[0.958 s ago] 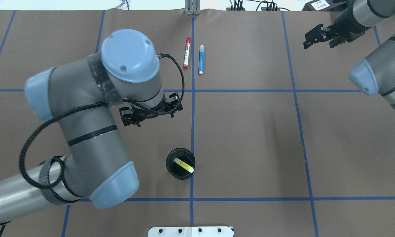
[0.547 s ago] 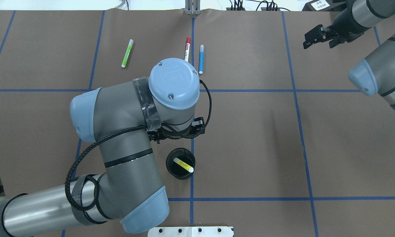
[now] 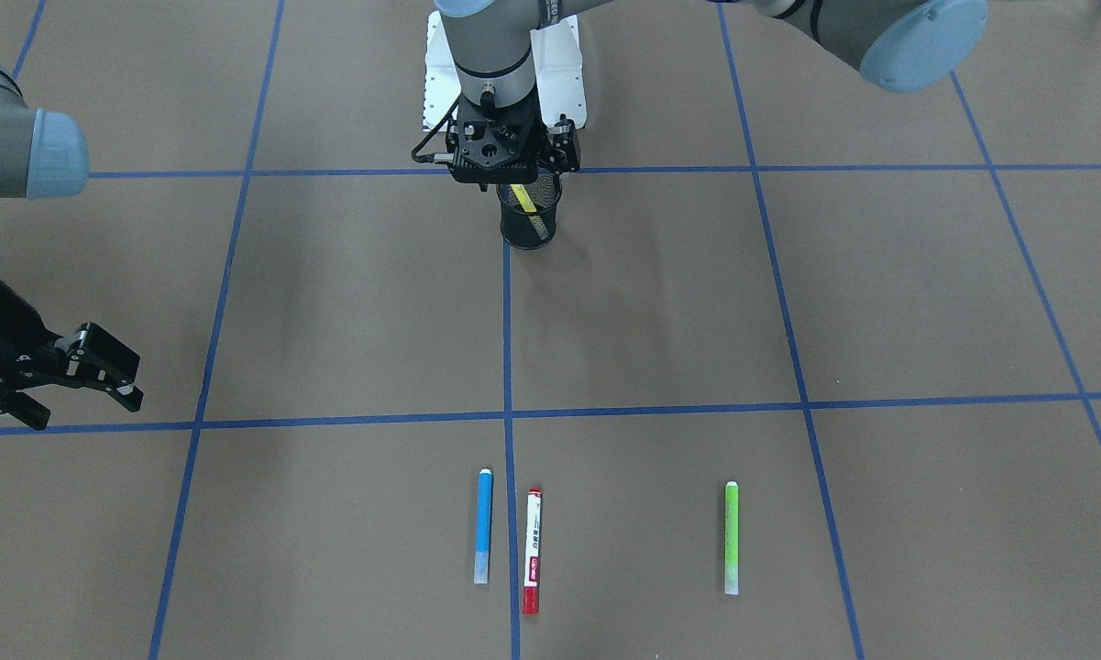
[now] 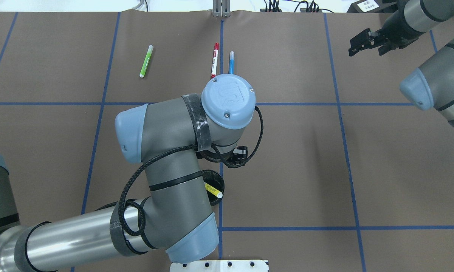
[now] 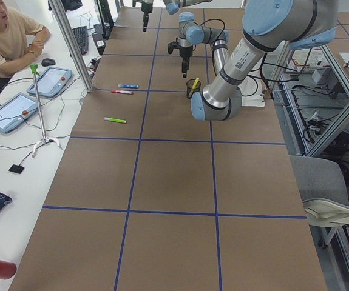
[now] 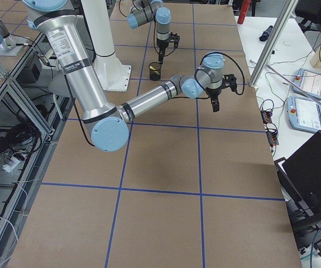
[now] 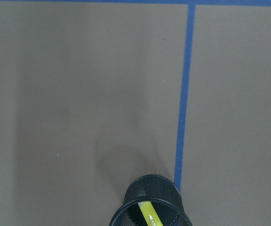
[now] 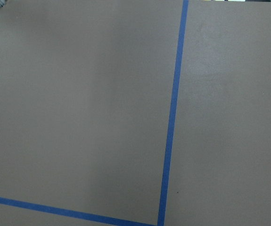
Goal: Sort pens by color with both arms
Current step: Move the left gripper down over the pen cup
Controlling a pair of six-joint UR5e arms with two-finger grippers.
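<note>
Left tool (image 3: 506,176) parked right over the mesh cup (image 3: 527,234) with the yellow highlighter (image 3: 522,199), open and empty; right tool (image 3: 128,383) spread wide. Next, I'd guess: drop straight, pinch that slanted barrel.

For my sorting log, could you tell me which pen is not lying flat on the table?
The yellow highlighter: it leans inside the black mesh cup, while the blue pen, red-ended pen and green highlighter lie flat.
</note>
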